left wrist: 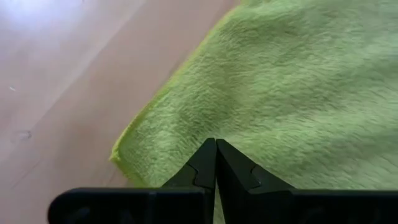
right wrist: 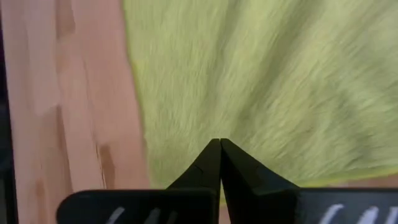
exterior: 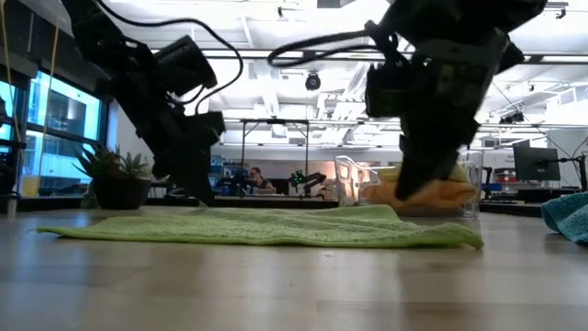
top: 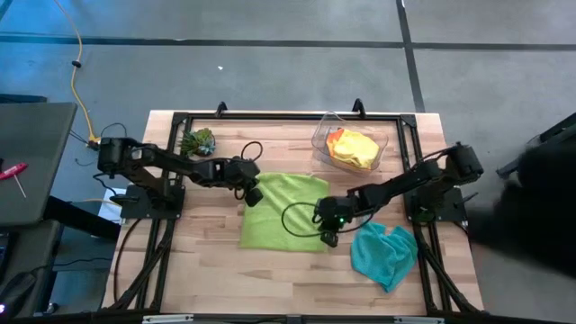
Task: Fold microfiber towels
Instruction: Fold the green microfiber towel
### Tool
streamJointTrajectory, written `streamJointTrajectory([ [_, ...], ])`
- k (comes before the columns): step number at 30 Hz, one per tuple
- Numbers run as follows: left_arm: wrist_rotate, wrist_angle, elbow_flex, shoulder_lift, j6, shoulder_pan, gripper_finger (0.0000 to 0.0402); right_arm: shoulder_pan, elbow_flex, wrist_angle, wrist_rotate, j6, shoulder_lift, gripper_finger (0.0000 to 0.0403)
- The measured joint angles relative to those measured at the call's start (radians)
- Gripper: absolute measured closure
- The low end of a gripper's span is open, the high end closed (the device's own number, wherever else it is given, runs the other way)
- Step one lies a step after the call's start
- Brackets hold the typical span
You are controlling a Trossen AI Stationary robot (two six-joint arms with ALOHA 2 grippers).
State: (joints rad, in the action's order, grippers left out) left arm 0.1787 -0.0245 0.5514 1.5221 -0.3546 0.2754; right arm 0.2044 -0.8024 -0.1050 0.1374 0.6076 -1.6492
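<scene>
A lime green towel (top: 283, 211) lies spread flat in the middle of the wooden table. My left gripper (top: 255, 192) is shut, with its tips over the towel's far left corner (left wrist: 124, 152). My right gripper (top: 328, 236) is shut too, standing over the towel's near right corner (right wrist: 155, 168). A teal towel (top: 385, 255) lies crumpled on the table to the right of the green one. Yellow and orange towels (top: 353, 148) lie in a clear bin (top: 320, 135) at the far right. My left gripper comes down slanting onto the towel just inside its far left corner (left wrist: 186, 143), fingers shut; whether the tips touch the cloth I cannot tell. My right gripper slants down just inside the near right corner (right wrist: 205, 134), shut; whether it touches I cannot tell. The cloth lies flat there.
A small green spiky plant (top: 198, 141) stands at the far left, close behind my left arm. Bare wood runs along the near edge (top: 270, 279) and to the left of the green towel.
</scene>
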Motion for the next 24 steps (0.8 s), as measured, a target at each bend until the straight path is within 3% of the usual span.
streamJointTrajectory([
  [8, 0.016, 0.027, 0.001, -0.165, 0.085, -0.096, 0.0401, -0.099, 0.000, -0.088, -0.196, -0.029, 0.129, 0.0403],
  [11, 0.056, 0.017, 0.002, -0.203, 0.061, -0.156, 0.0401, -0.153, 0.000, -0.114, -0.220, -0.023, 0.126, 0.0403],
  [24, 0.068, -0.004, 0.002, -0.078, -0.116, -0.425, 0.0401, -0.277, 0.000, -0.080, -0.192, -0.016, 0.017, 0.0403],
])
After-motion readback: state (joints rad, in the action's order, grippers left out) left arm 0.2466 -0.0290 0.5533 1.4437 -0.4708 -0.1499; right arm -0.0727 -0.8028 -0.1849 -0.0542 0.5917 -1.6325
